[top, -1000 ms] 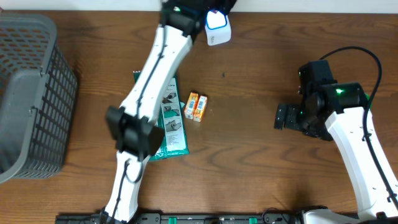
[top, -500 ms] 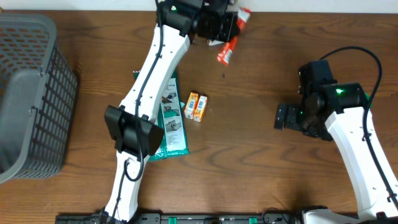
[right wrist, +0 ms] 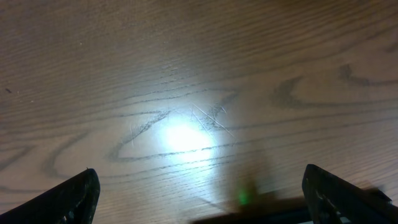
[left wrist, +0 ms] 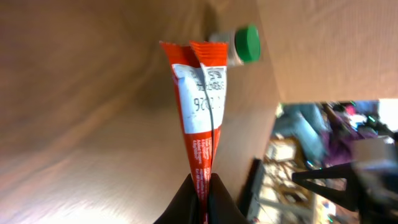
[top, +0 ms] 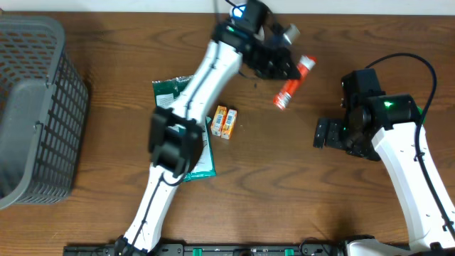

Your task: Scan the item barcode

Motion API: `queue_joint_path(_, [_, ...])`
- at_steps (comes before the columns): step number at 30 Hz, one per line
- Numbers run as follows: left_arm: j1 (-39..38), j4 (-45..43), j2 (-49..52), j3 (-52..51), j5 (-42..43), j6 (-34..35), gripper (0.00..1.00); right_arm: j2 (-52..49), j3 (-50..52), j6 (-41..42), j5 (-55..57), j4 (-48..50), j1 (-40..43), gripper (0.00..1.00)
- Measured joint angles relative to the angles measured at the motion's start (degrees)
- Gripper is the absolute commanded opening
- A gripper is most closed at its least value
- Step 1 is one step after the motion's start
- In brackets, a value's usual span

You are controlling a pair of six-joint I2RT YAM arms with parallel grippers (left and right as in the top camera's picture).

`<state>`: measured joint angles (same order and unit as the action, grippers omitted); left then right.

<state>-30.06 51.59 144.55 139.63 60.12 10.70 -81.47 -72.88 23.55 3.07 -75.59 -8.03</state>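
- The left gripper point(left wrist: 200, 198) has its fingers pinched tight on the middle of the tube point(left wrist: 200, 106). The tube hangs clear of the table point(top: 320, 206) at far centre. Gripping the middle likely leaves the printed faces free to turn toward a scanner.
- The right gripper point(right wrist: 199, 196) has its fingers spread wide with nothing between them. It sits over bare wood at the right, apparently parked out of the way.
- A grey basket point(top: 35, 107) stands at the far left edge, well apart from the tube. It is probably where items go once scanned.
- A green packet point(top: 202, 160) lies flat at centre left, partly under the left arm. Its print is too small to read.
- The tube is red-orange with a white band. The band has dark digits that look like "926", and the finer lines are illegible. No barcode shows on this face.
- Two orange boxes point(top: 225, 122) lie side by side, touching, just right of the packet.
- A green-capped thing point(left wrist: 244, 45) sits beyond one end of the tube. I cannot tell what it is.
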Motion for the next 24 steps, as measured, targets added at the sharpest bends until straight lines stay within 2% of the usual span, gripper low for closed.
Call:
queue_joint_path(3, [-3.2,-3.1,3.5,-0.5,2.9,2.2,0.08,0.0,0.0,0.0,0.0,0.0,0.0,0.99])
queue_joint_path(4, [-4.6,-4.5,4.7,-0.6,4.0,3.0,0.16,0.0,0.0,0.0,0.0,0.0,0.0,0.99])
queue_joint_path(5, [-5.5,-5.4,5.4,-0.6,4.7,3.6,0.40,0.0,0.0,0.0,0.0,0.0,0.0,0.99])
queue_joint_path(6, [-6.8,-6.4,6.0,-0.8,5.7,4.4,0.58,0.0,0.0,0.0,0.0,0.0,0.0,0.99])
queue_joint_path(7, [-8.1,-7.6,6.3,-1.0,6.4,4.8,0.73,0.0,0.0,0.0,0.0,0.0,0.0,0.99])
queue_joint_path(8, [-9.2,-8.5,6.5,-1.1,7.0,5.2,0.78,0.0,0.0,0.0,0.0,0.0,0.0,0.99])
queue_joint_path(12, [-12.4,-13.2,6.4,-1.1,8.9,7.0,0.79,0.0,0.0,0.0,0.0,0.0,0.0,0.99])
queue_joint_path(16, [-12.4,-14.6,6.4,-1.0,8.2,9.1,0.80,0.0,0.0,0.0,0.0,0.0,0.0,0.99])
queue_joint_path(24, [-3.6,-14.1,5.2,-1.1,3.5,12.1,0.81,0.0,0.0,0.0,0.0,0.0,0.0,0.99])
